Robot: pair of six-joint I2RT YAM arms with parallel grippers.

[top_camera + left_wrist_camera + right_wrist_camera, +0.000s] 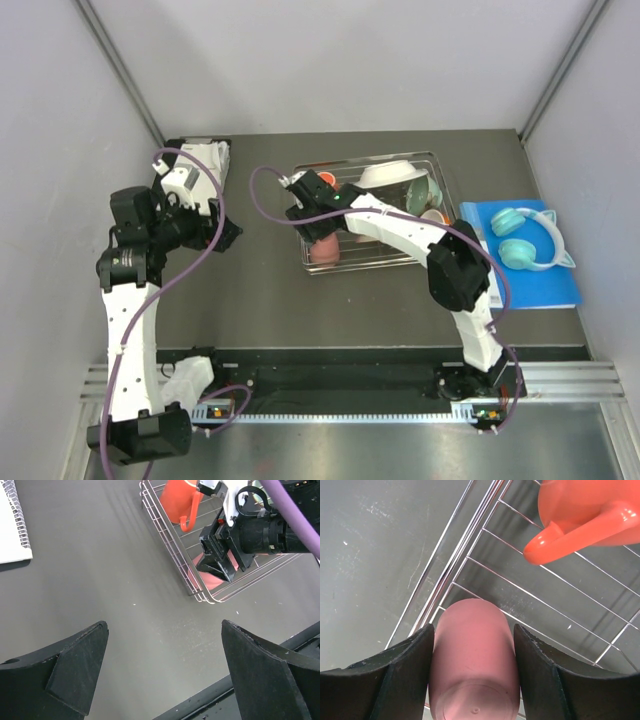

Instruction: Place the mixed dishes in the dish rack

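Note:
The wire dish rack point(305, 262) stands at the table's middle back. My right gripper point(322, 238) is shut on the salmon pink cup point(324, 251), holding it at the rack's near left corner. In the right wrist view the fingers point(407, 667) press both sides of the cup point(472, 655), base towards the camera, above the rack wires point(455, 565). An orange mug point(585, 515) lies in the rack beyond it. A white bowl point(390, 173) and a mint green bowl point(425, 190) sit at the rack's far right. My left gripper point(164, 625) is open and empty above the table, left of the rack point(170, 545).
Teal headphones point(530, 240) lie on a blue folder point(545, 285) right of the rack. A white spiral notebook point(12, 525) lies at the back left. Grey walls close in both sides and the back. A black rail point(350, 355) runs along the near edge.

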